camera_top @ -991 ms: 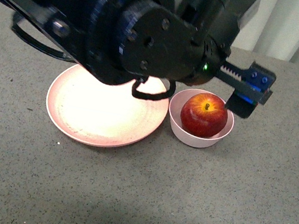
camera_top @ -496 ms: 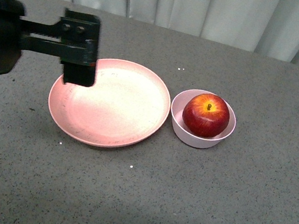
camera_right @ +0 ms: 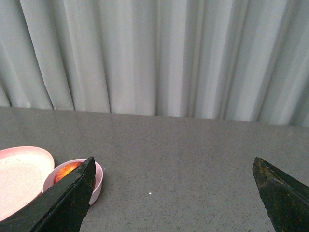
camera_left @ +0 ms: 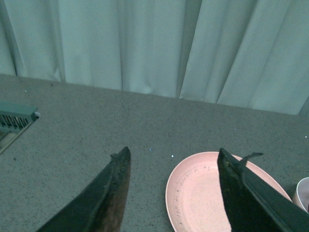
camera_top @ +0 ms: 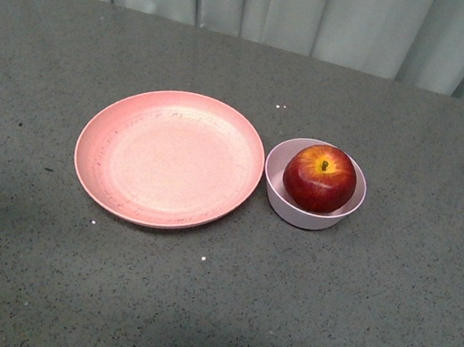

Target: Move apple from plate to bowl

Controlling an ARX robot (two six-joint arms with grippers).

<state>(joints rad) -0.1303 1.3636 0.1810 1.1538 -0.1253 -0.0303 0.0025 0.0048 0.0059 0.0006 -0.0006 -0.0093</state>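
While both grippers, left gripper [camera_left: 171, 193] and right gripper [camera_right: 174, 198], are hanging released and empty, little is threatening the glossy dark-red apple [camera_top: 319, 178] sitting in the small pale pink bowl [camera_top: 310, 213] beside the bare salmon-pink plate [camera_top: 169, 158] mid-desk, barring a stray arm sweep.

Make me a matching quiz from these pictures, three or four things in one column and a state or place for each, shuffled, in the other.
Things:
1. apple
2. plate
3. bowl
4. left gripper

States or places:
A. open, holding nothing
B. bare, with nothing on it
C. sitting inside the bowl, stem up
D. beside the plate, holding the fruit

Pairs: 1-C, 2-B, 3-D, 4-A
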